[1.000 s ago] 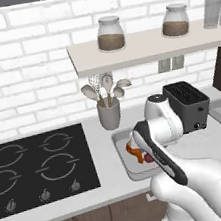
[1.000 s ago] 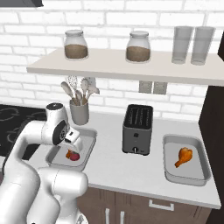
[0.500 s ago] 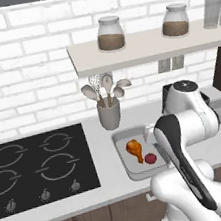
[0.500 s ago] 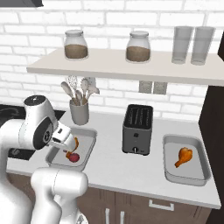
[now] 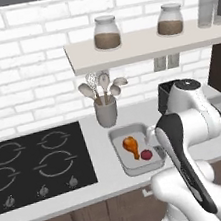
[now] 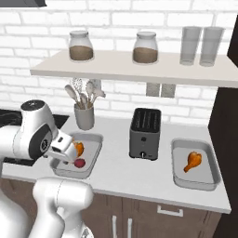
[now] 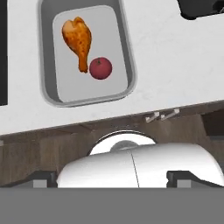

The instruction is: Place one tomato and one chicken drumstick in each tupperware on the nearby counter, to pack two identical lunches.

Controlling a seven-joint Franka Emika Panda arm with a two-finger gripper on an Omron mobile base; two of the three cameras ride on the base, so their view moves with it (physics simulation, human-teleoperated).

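Red tomato (image 7: pixel 100 68) lay in the left tupperware (image 7: pixel 127 52), touching the thin end of a browned chicken drumstick (image 7: pixel 78 39). Second drumstick (image 6: pixel 193 161) sat alone in the right tupperware (image 6: pixel 176 174), past the toaster (image 6: pixel 144 133) on the pale worktop (image 6: pixel 116 174); no tomato in that one, so it looked half packed. Tomato was small, round, smooth: likely light, firm, prone to roll; best pinched across its middle. Drumsticks glossy orange-brown, probably greasy; best grasped on the thick meaty end. Gripper (image 6: pixel 62 148) hung in front of the left tupperware, jaws wide apart, holding nothing.
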